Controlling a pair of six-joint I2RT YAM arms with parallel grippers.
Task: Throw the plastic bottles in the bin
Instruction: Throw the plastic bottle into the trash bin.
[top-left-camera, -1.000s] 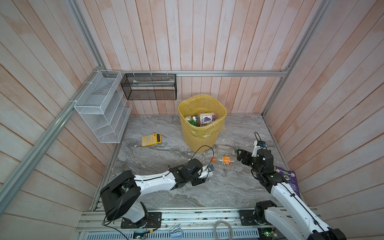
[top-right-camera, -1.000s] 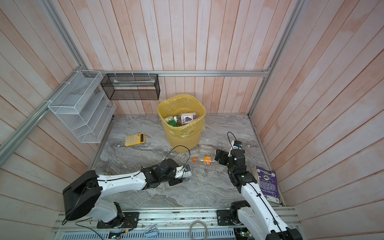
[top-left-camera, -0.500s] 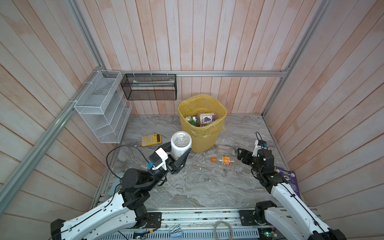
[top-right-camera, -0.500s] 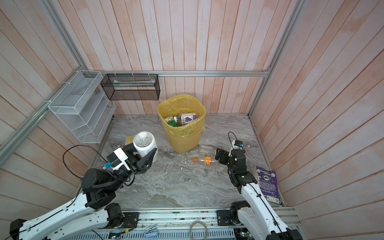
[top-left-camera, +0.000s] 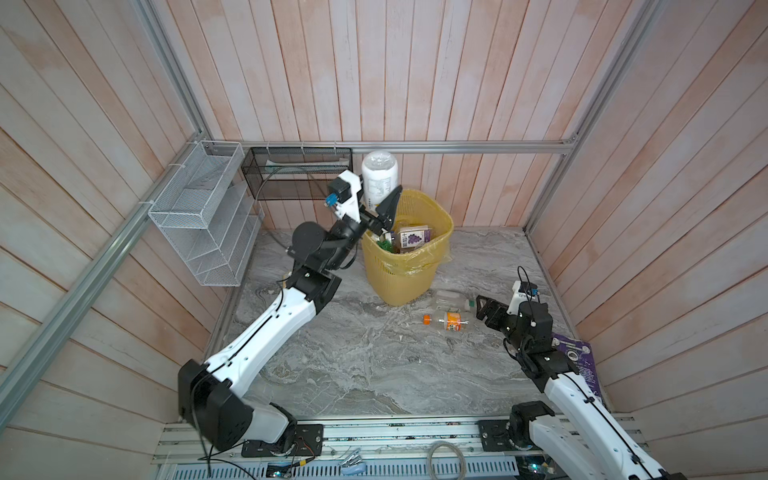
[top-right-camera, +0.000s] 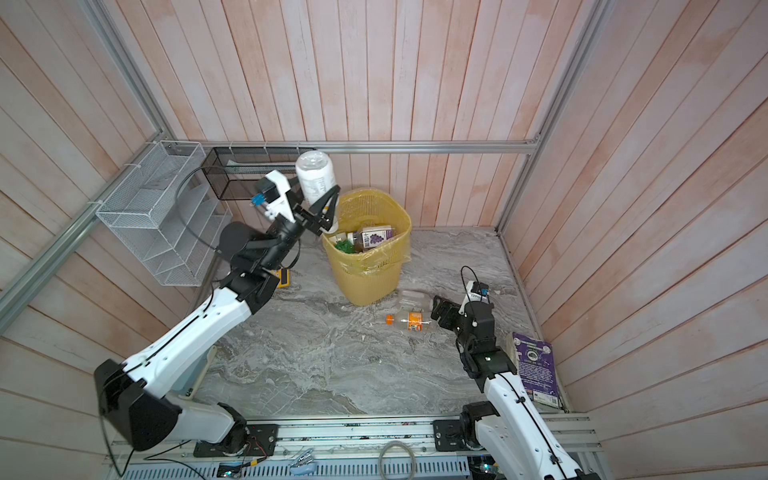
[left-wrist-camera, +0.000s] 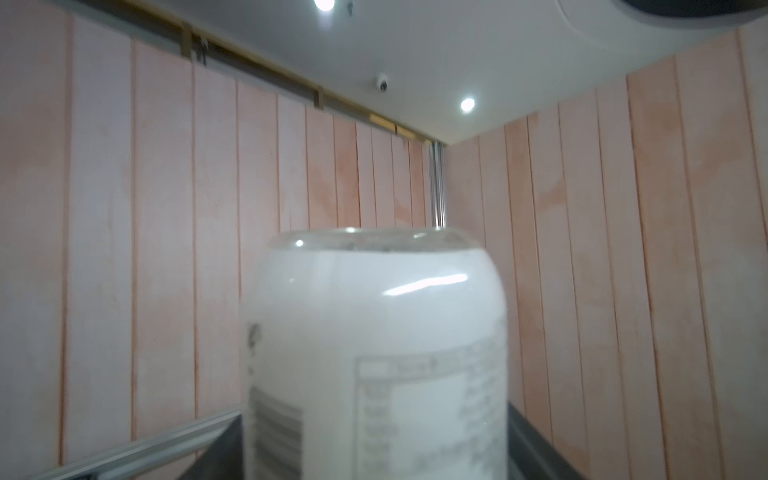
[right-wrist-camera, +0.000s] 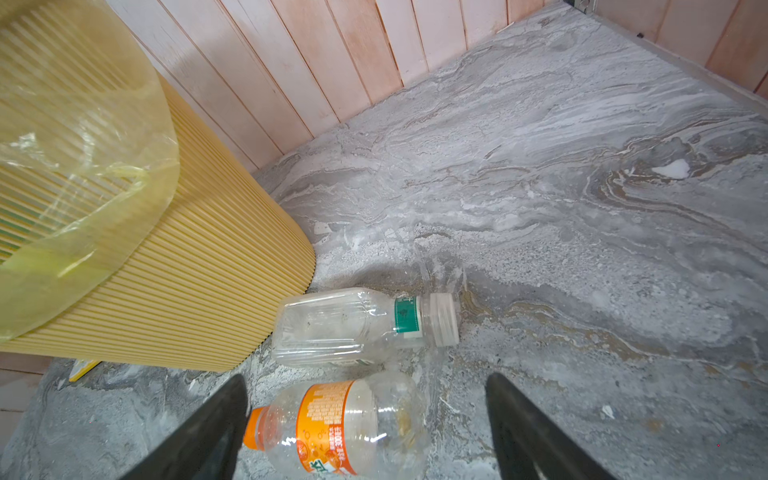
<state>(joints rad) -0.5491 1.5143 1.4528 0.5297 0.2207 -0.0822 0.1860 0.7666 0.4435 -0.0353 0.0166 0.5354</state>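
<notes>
An opaque white bottle stands base up over the left rim of the yellow bin, blurred in the left wrist view. My left gripper is raised there with its fingers spread wide, one on each side of the bottle's lower body; its cap end is hidden. On the floor beside the bin lie an orange-labelled bottle and a clear bottle with a green band. My right gripper hangs open to the right of the two, well above the floor.
The bin holds several bottles, among them one with a grape label. A white mesh rack and a black mesh rack hang on the walls. A purple booklet lies at the right wall, a yellow calculator behind the left arm.
My left arm has swung up from the floor to the bin's rim carrying the white bottle, and its fingers now stand spread. The right gripper has barely moved.
</notes>
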